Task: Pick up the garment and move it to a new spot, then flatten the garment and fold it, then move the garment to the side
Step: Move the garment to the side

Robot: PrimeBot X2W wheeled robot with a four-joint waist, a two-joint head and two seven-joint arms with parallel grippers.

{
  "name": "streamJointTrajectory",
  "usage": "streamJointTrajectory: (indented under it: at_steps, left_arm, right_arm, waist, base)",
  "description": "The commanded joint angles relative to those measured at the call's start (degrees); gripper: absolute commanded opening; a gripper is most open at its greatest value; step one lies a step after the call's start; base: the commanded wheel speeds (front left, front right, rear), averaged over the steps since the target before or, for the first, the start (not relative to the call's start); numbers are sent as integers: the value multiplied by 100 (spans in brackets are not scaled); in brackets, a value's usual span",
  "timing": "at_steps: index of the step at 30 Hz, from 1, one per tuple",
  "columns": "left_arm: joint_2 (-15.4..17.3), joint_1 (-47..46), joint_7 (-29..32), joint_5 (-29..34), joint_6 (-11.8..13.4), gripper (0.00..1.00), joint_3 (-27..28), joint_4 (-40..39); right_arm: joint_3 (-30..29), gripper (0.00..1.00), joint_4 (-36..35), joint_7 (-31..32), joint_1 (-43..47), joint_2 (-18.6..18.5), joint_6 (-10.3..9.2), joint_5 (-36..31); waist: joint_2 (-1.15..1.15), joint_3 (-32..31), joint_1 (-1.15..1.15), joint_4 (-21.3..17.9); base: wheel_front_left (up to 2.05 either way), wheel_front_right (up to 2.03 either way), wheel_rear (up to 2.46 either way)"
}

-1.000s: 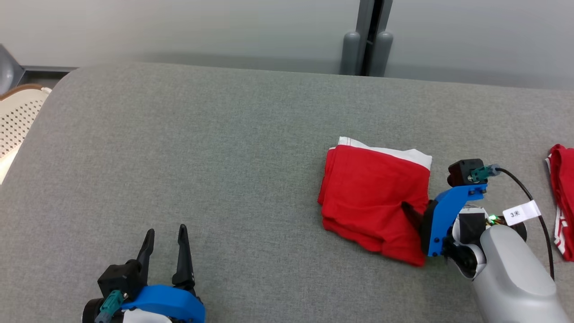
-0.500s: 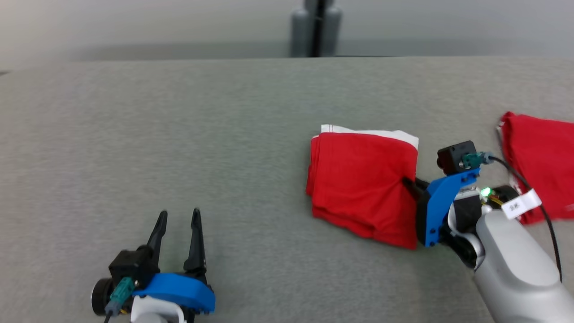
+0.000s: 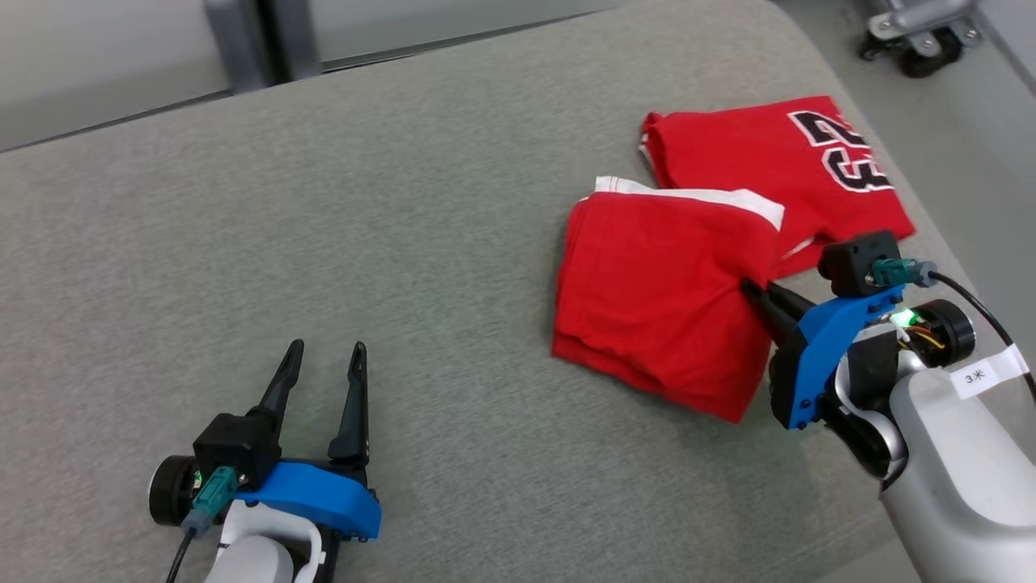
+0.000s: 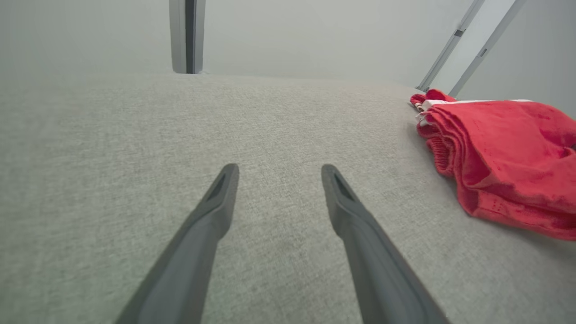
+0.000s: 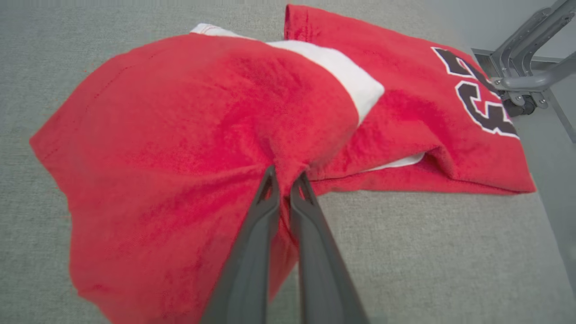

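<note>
- The folded red cloth garment with a white band [image 3: 655, 300] lies on the grey fabric-covered worktop [image 3: 324, 202]. It is touching the red jersey with a black-and-white number [image 3: 769, 162] and seems to lie partly over the jersey's edge.
- The right gripper [image 3: 757, 291] has its jaws almost closed on a small pinch of cloth at the garment's edge, close to the jersey.
- The pinch is thin and may take only the upper layers. If so, a lift could open the fold and the lower layers would hang down.
- So little cloth between the jaws could slip out under a fast pull, and the garment would drop short of its place.
- I cannot tell whether the jersey's cloth is also caught. If it is, the jersey would be dragged along.
- The left gripper [image 3: 324, 352] rests well apart from the jersey, beyond the garment. Its jaws are wide open and hold nothing, so it gives the loose side no support.
</note>
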Motion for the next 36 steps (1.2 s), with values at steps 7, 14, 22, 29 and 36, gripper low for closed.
streamJointTrajectory:
  at_steps: [7,14,22,29,36]
  left_arm:
    - [96,-46,175,57,4,100,-122,-171]
    - [4,-64,164,48,-10,100,-231,-168]
    - [-34,-23,157,67,-26,100,-364,-142]
    - [-66,-42,185,127,-36,100,-542,-241]
    - [-86,-134,214,137,-65,100,-677,-214]
  right_arm:
    - [-134,0,48,6,-262,12,1,-39]
    - [-399,0,324,353,-622,-699,0,-188]
    - [-764,0,702,831,-1083,-1641,0,-403]
    - [-965,0,904,893,-1455,-2061,0,-688]
    - [-1326,100,1283,922,-1320,-1759,0,-1060]
  waist:
    - [0,-20,-1,-159]
    - [0,-35,-1,410]
    - [0,128,-1,1174]
    - [0,330,-1,1507]
    - [0,438,-1,1528]
  base:
    - [0,0,0]
    - [0,0,0]
    - [0,0,0]
    - [0,0,0]
    - [0,0,0]
